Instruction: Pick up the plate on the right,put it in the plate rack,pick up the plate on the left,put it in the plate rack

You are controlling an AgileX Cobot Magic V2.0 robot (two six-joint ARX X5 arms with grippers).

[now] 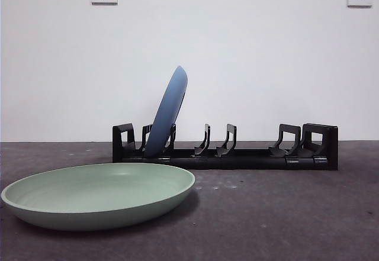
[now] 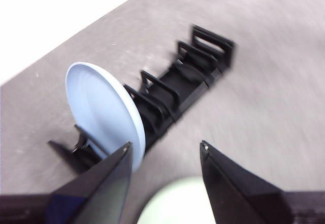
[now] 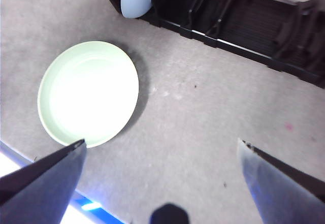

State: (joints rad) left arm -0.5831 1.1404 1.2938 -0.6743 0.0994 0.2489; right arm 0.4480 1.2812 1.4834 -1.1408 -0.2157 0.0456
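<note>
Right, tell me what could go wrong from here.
1. The green plate lies flat on the table, so its low rim may slip from the open right gripper.
2. The blue plate leans tilted in the rack; a bump while slotting the green one could tip it.

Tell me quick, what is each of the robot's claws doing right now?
Left gripper: partly open, holding nothing, pointing towards the rack.
Right gripper: open wide, holding nothing, high over the table.
</note>
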